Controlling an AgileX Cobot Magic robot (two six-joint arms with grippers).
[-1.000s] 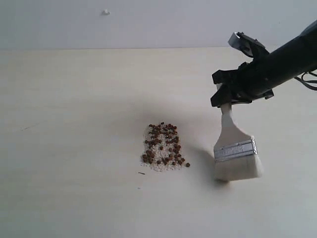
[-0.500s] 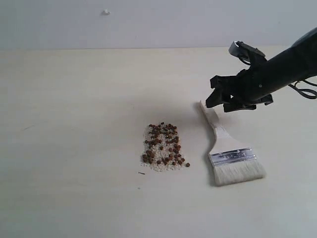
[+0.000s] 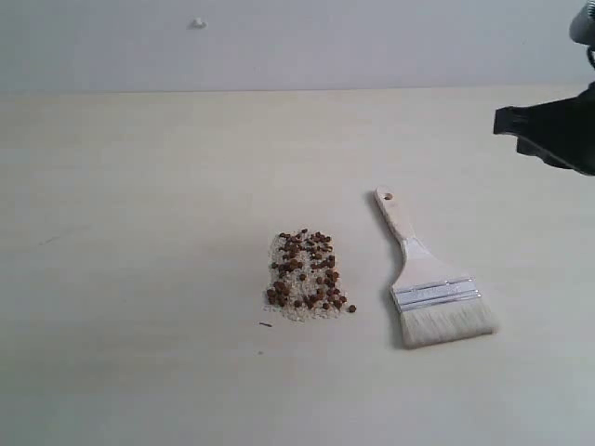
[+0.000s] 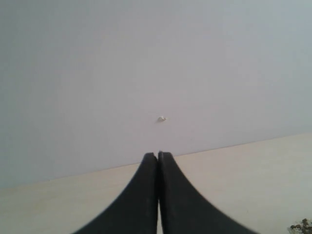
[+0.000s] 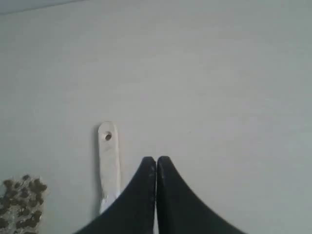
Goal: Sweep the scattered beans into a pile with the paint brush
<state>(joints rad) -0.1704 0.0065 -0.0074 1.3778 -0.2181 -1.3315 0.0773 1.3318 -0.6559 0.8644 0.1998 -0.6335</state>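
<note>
- Let go now, the paint brush (image 3: 429, 283) lies flat on the table (image 3: 139, 279), just beside the pile (image 3: 303, 279) of beans (image 3: 296, 249).
- One stray bean (image 3: 352, 308) sits loose; a bump could scatter more.
- Farther back, the right arm (image 3: 558, 135) has pulled away, its jaws shut and empty; the left jaws are shut and empty too.

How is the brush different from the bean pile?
The paint brush is one long, pale thing with a silver band; the pile is many tiny reddish-brown beans on whitish crumbs. The paint brush lies slanted and stretches longer than the pile, which is a compact patch. Both rest on the table, apart.
</note>
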